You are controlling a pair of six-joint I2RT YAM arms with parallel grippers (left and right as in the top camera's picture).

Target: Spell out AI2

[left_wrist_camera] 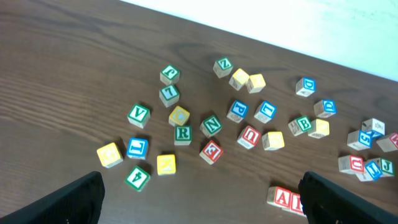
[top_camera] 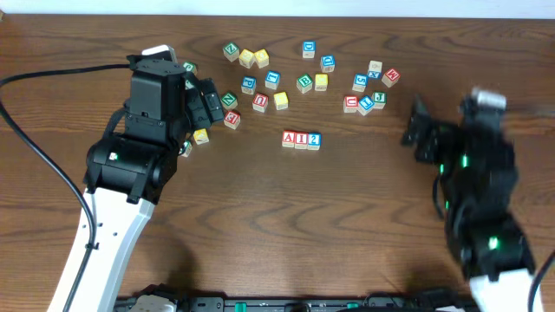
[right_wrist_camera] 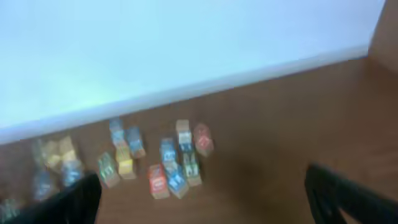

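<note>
— While the left gripper (top_camera: pixel 206 104) hangs above the spare blocks (top_camera: pixel 272 81) toward the tabletop's far-left part, jaws spread wide and empty, is there anything left for it to fetch?

— It seems not. Near the middle of the tabletop (top_camera: pixel 347 234) a short row reads, left to right, the A block (top_camera: pixel 289 139), the I block (top_camera: pixel 301 139) and the 2 block (top_camera: pixel 314 139), touching side by side.

— So the word is spelled?

— Judging by the overhead view, yes. All three sit in order and neither arm touches them.

— And the other letters?

— The spare blocks lie scattered along the far edge, apart from the row. None looks needed.

— What about the right gripper (top_camera: pixel 418 128)?

— It is near the right edge, blurred in the overhead view, with its fingers parted and nothing between them. At most, what remains is for both arms to pull clear of the row.
</note>
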